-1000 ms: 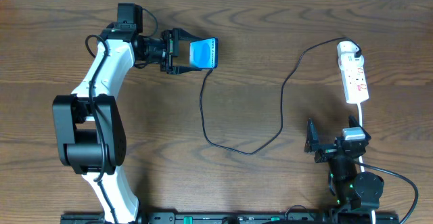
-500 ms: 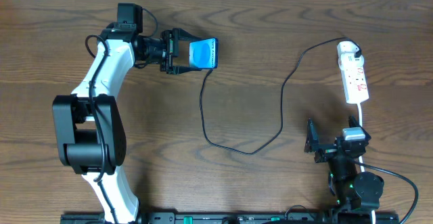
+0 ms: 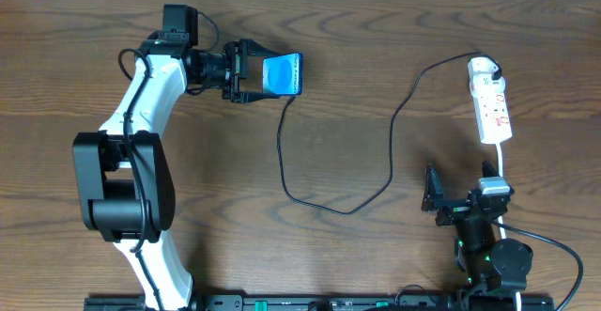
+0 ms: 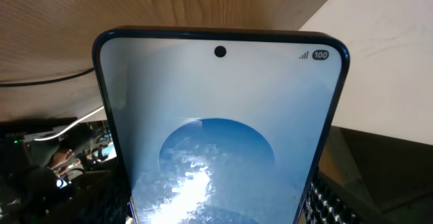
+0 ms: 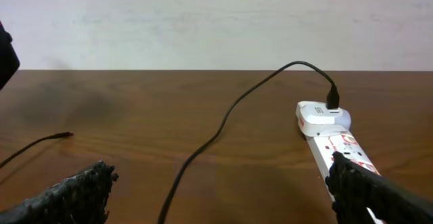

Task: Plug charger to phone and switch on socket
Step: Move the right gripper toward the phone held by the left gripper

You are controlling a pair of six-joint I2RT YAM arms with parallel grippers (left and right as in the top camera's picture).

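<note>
The phone (image 3: pixel 284 73), its blue screen lit, is held off the table at the back left with my left gripper (image 3: pixel 255 72) shut on its sides. It fills the left wrist view (image 4: pixel 220 129), and the gripper (image 4: pixel 220 207) grips its lower part. The charger (image 3: pixel 392 123) is a thin black cable running from the socket (image 3: pixel 492 106) in a loop across the table. Its free tip (image 3: pixel 289 101) lies just in front of the phone, apart from it, and shows as the tip (image 5: pixel 67 135) resting on the wood. My right gripper (image 3: pixel 459 194) stands open in front of the socket (image 5: pixel 333 135); in the right wrist view this gripper (image 5: pixel 223 193) holds nothing.
The socket's white lead (image 3: pixel 501 165) runs down past my right gripper's finger (image 5: pixel 369 193). The charger loop (image 3: pixel 349 211) crosses the middle of the wooden table (image 3: pixel 207 179). The left arm (image 3: pixel 141 114) stretches up the left side.
</note>
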